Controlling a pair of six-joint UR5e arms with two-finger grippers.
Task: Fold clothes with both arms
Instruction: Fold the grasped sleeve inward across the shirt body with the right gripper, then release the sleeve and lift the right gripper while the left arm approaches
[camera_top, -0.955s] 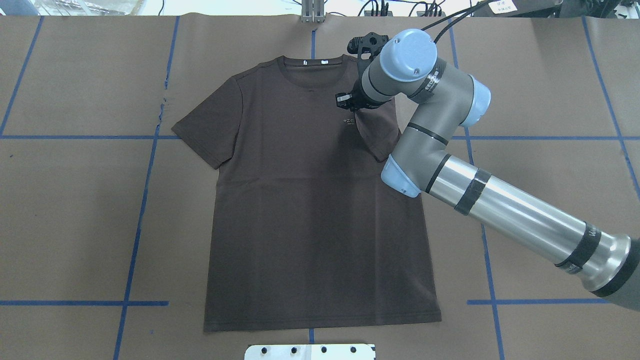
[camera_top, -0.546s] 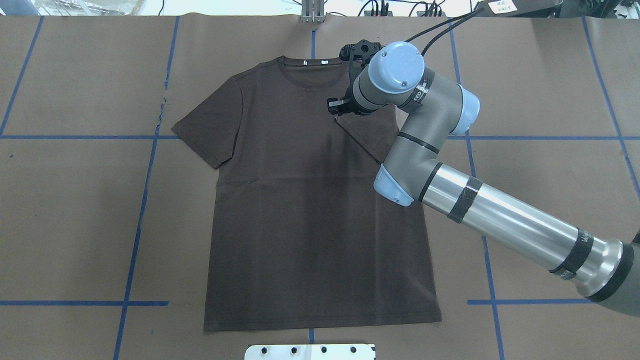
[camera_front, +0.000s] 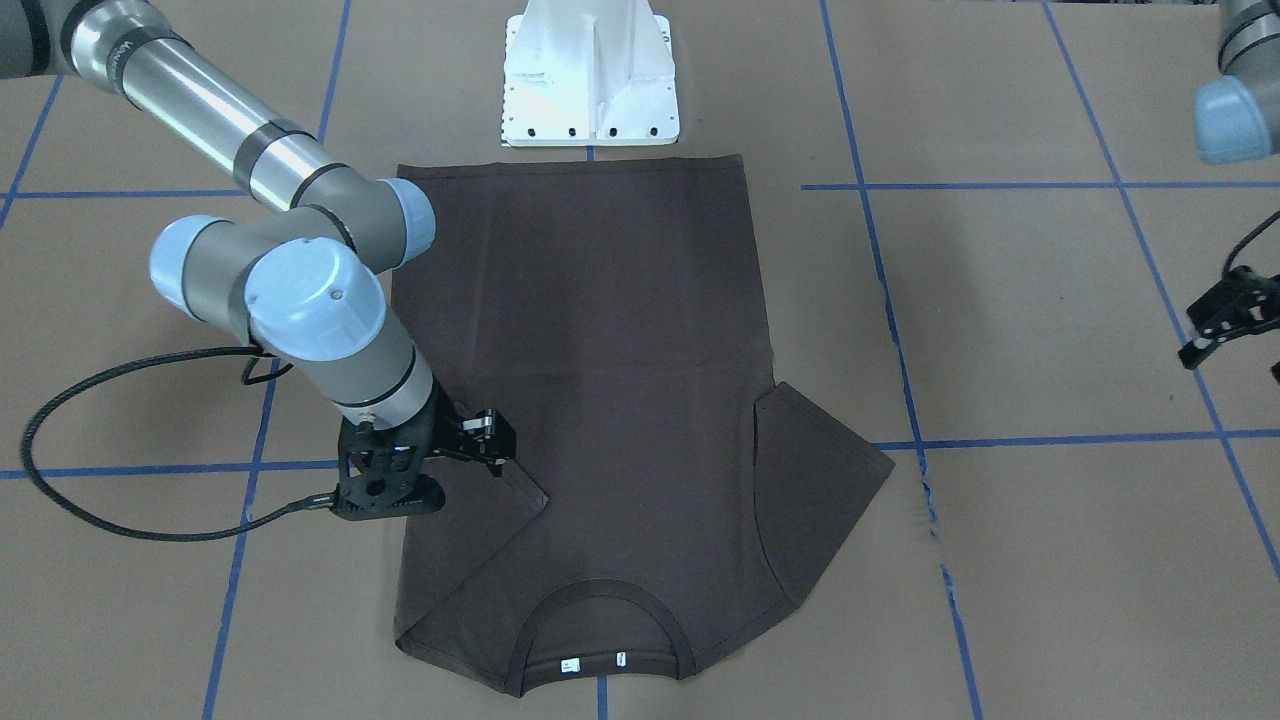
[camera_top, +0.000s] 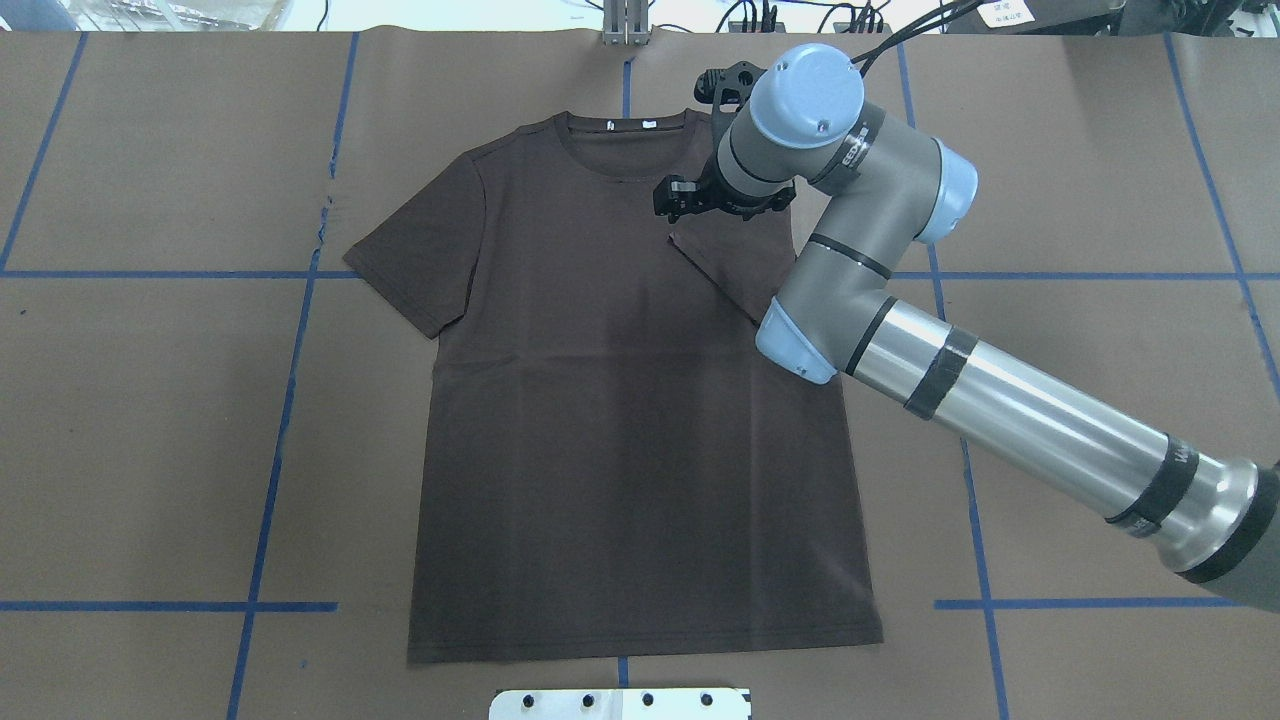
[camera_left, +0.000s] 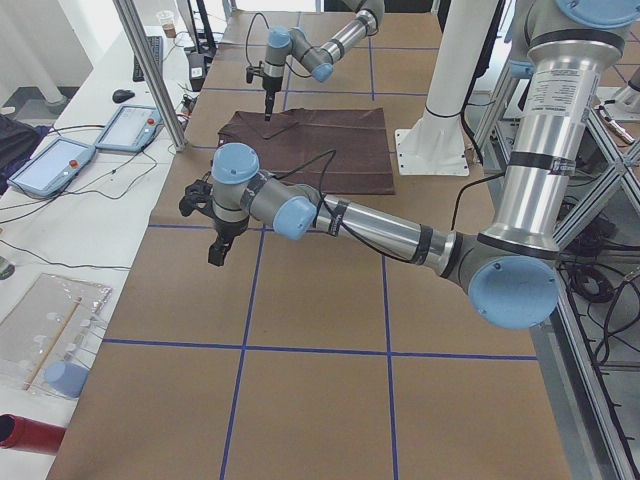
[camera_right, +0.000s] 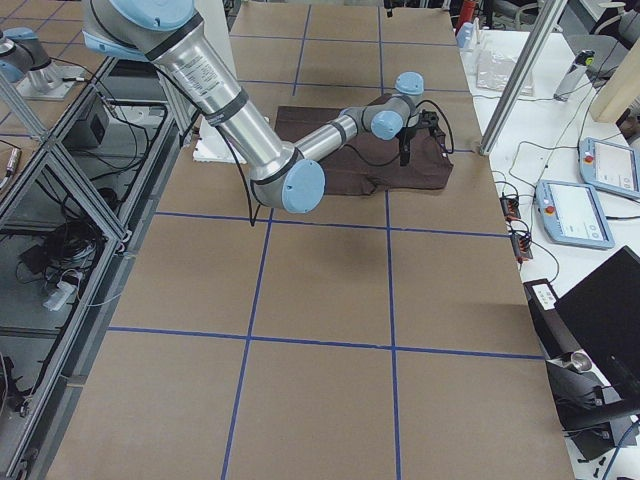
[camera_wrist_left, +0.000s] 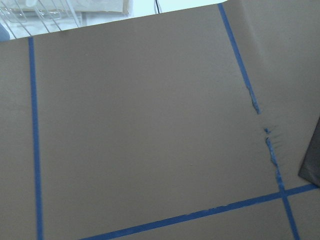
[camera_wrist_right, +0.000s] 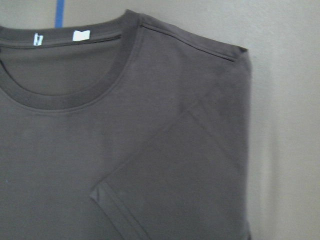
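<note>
You found the right claw (camera_top: 677, 201) open and empty above the T-shirt (camera_top: 620, 450), flat on the tabletop (camera_top: 150, 450), its sleeve (camera_top: 732, 264) folded inward, apparently to narrow it; the left claw (camera_front: 1230, 340) stood open, well aside.

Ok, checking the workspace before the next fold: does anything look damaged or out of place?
The blue tape line on the brown table cover beside the dark brown T-shirt's spread sleeve is torn and frayed. Nothing else stands out.
</note>
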